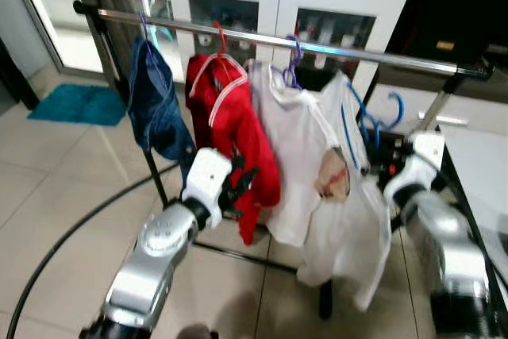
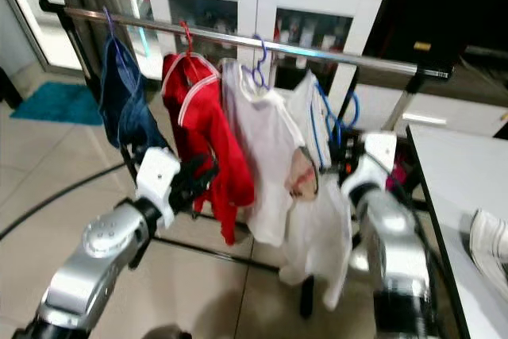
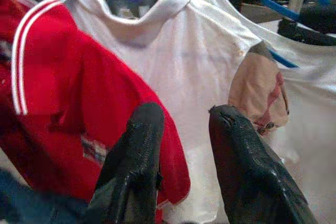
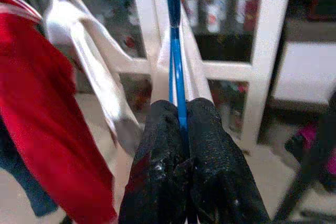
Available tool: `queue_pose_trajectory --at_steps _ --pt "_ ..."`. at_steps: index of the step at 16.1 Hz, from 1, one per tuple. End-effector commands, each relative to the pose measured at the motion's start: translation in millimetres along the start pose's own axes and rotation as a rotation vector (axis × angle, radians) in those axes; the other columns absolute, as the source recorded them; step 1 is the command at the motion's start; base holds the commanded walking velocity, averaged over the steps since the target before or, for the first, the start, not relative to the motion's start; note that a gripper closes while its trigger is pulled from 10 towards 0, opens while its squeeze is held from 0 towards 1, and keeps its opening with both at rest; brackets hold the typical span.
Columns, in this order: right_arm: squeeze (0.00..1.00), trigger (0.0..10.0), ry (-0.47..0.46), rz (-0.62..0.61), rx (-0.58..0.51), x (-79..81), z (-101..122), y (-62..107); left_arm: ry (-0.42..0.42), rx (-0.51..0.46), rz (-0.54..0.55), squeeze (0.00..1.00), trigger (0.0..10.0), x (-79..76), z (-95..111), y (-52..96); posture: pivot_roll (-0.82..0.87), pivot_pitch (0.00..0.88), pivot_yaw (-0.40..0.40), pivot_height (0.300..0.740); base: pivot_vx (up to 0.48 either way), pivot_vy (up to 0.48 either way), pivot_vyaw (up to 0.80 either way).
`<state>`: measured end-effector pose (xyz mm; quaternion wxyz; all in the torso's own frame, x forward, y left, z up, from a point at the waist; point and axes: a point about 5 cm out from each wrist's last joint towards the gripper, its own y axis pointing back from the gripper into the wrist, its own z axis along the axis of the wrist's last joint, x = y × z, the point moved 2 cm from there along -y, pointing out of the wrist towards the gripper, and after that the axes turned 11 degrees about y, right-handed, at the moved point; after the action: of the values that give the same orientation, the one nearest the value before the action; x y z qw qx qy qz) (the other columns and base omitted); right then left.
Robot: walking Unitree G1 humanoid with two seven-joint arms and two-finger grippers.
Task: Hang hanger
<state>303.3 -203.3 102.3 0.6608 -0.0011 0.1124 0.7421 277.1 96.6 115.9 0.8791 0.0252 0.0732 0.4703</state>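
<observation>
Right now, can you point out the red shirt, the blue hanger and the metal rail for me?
red shirt (image 1: pixel 230 129), left eye view, on its chest.
blue hanger (image 4: pixel 176 77), right wrist view, on its thin bar above the shut tool.
metal rail (image 1: pixel 262 40), left eye view, mid-span.

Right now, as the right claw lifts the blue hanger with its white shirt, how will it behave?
The blue hanger looks thin and probably stiff. The white shirt hangs limp, so it will likely sway. The right claw pinches one narrow bar, so the hanger may pivot.

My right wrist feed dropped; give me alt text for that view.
The right tool is shut on the blue hanger, which rises straight up from its fingers. A white garment and a red shirt hang beside it, a white cabinet behind.
</observation>
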Motion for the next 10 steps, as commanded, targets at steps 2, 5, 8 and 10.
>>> queue_pose_trajectory --at_steps 2,5,8,10 --pt "0.0 0.0 -0.012 -0.075 0.078 6.8 -12 12.6 0.001 -0.014 0.023 0.0 10.0 3.2 2 0.5 0.07 0.0 -0.061 0.74 0.0 0.0 0.0" --pt "0.0 0.0 -0.023 -0.085 0.13 19.0 -23 18.4 -0.01 0.003 0.029 0.0 10.0 4.8 -1 2.9 0.07 0.0 -0.07 0.74 0.0 0.0 0.0" --pt "0.0 3.7 0.017 -0.05 0.168 27.0 -21 16.5 -0.013 -0.007 0.042 0.0 10.0 6.5 2 -0.6 0.07 0.0 -0.077 0.74 0.0 0.0 0.0" --pt "0.0 10.0 0.047 -0.062 0.198 22.0 -24 16.9 -0.012 -0.008 0.037 0.0 10.0 4.1 2 0.6 0.07 0.0 -0.086 0.74 0.0 0.0 0.0"
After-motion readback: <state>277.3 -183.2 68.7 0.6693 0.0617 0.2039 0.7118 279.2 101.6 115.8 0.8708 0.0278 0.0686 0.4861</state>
